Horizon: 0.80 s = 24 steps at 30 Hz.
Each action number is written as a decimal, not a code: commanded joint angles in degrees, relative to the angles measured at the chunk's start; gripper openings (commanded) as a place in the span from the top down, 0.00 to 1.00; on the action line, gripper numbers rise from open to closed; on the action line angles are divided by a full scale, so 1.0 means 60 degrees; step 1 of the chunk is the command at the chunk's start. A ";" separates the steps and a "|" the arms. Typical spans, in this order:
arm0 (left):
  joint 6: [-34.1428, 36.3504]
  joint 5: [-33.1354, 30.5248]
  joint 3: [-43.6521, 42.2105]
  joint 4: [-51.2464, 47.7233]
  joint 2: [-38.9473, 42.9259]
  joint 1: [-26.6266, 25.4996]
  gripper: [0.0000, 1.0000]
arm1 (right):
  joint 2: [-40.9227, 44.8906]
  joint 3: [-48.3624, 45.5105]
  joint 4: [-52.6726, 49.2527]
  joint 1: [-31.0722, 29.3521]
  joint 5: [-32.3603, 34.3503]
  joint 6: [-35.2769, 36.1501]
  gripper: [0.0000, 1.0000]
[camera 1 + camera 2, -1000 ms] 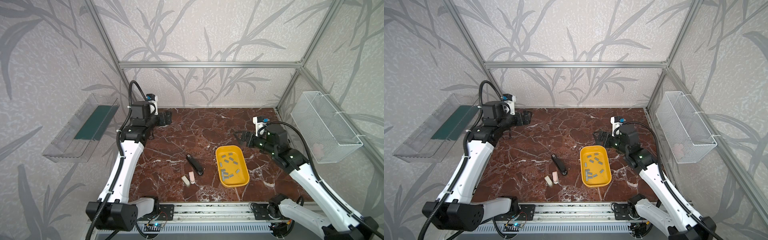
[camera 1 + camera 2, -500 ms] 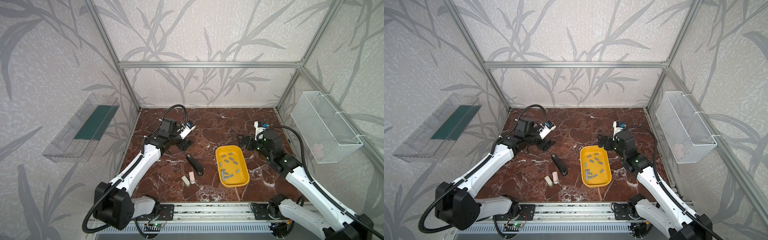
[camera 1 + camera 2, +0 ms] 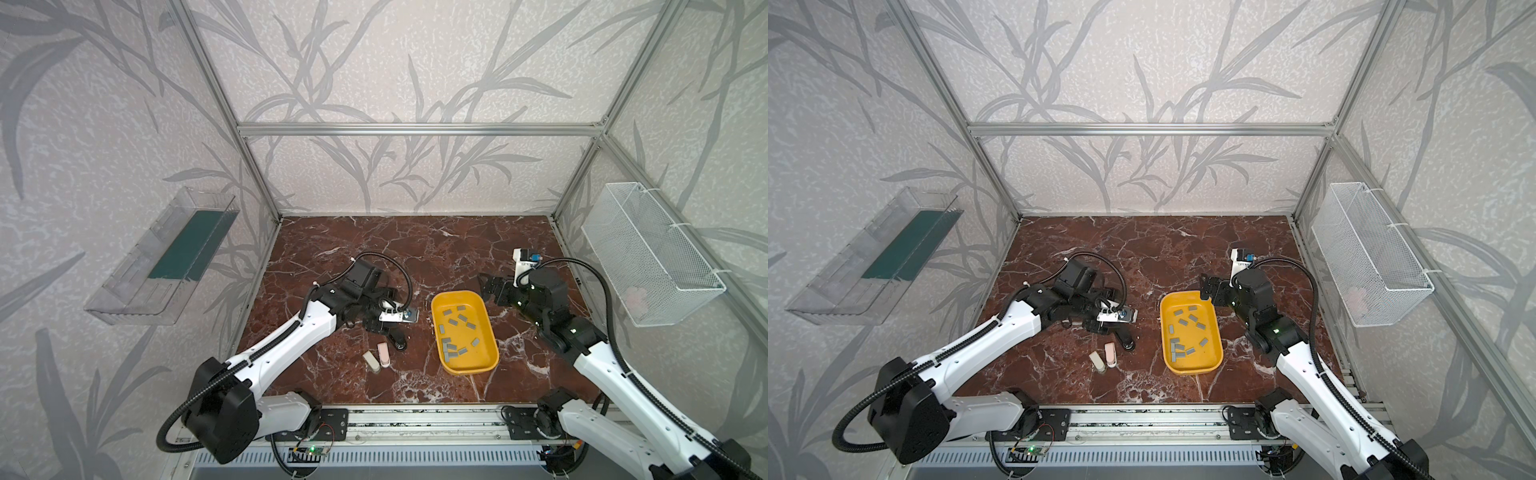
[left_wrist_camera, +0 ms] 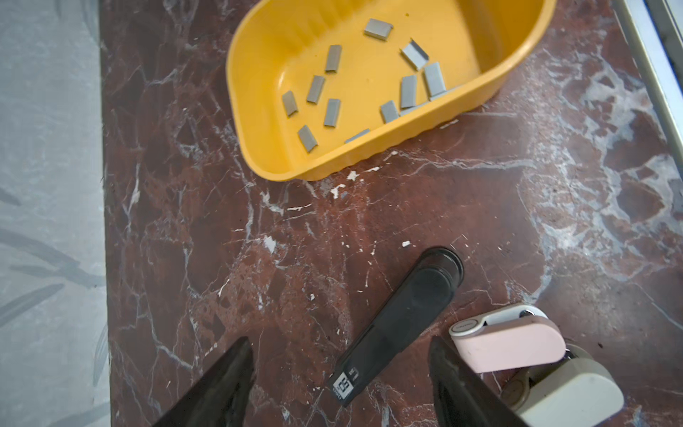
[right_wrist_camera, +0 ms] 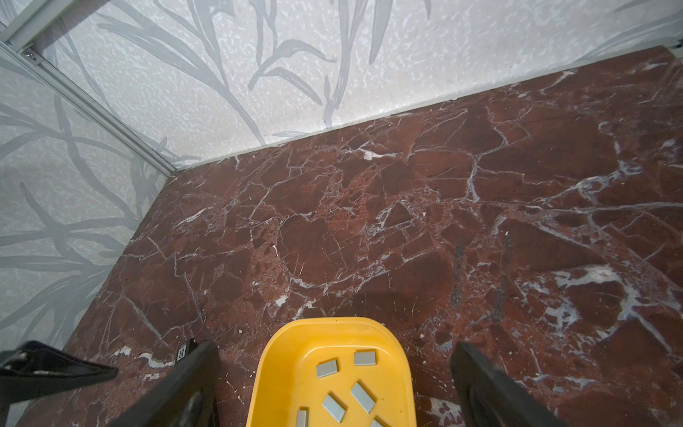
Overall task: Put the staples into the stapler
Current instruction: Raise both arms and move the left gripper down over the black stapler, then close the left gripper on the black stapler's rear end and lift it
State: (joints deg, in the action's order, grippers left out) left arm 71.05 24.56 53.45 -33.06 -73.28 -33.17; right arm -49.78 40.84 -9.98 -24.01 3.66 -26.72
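Several grey staples [image 3: 457, 320] [image 3: 1187, 322] [image 4: 332, 111] [image 5: 364, 397] lie loose in a yellow tray [image 3: 494, 353] [image 3: 1219, 345] [image 4: 258, 140] [image 5: 332, 321]. A long black stapler [image 3: 400, 344] [image 3: 1126, 343] [image 4: 403, 321] lies flat on the marble left of the tray. My left gripper [image 3: 380, 327] [image 3: 1102, 326] [image 4: 340, 355] hangs open over its labelled end, with a gap to each finger. My right gripper [image 3: 488, 286] [image 3: 1210, 289] [image 5: 334, 366] is open and empty above the tray's far end.
A small pink stapler [image 3: 383, 354] [image 3: 1110, 354] [image 4: 510, 344] and a beige one [image 3: 371, 361] [image 3: 1097, 361] [image 4: 565, 392] lie side by side near the black stapler's round end. A wire basket [image 3: 648, 257] hangs on the right wall, a clear shelf [image 3: 166, 257] on the left wall.
My left arm has swung from the back left corner forward and down over the black stapler. My right gripper has shifted slightly right and down.
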 commanded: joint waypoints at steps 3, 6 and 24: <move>0.1228 -0.0523 0.0257 -0.1136 -0.0974 -0.0518 0.25 | 0.0197 -0.0193 0.0277 -0.0045 0.0380 0.0169 0.02; 0.1523 -0.1071 -0.0200 -0.0748 -0.0973 -0.0975 0.24 | 0.0139 -0.0282 0.0376 -0.0052 0.0335 0.0147 0.01; 0.1573 -0.1579 -0.0106 0.0016 -0.2239 -0.1357 0.30 | -0.0986 -0.0188 0.0562 -0.0055 -0.0158 -0.0069 0.00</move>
State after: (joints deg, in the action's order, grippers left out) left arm 79.02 15.79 51.70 -32.53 -85.45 -41.21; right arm -54.83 39.44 -7.92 -24.01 3.90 -26.57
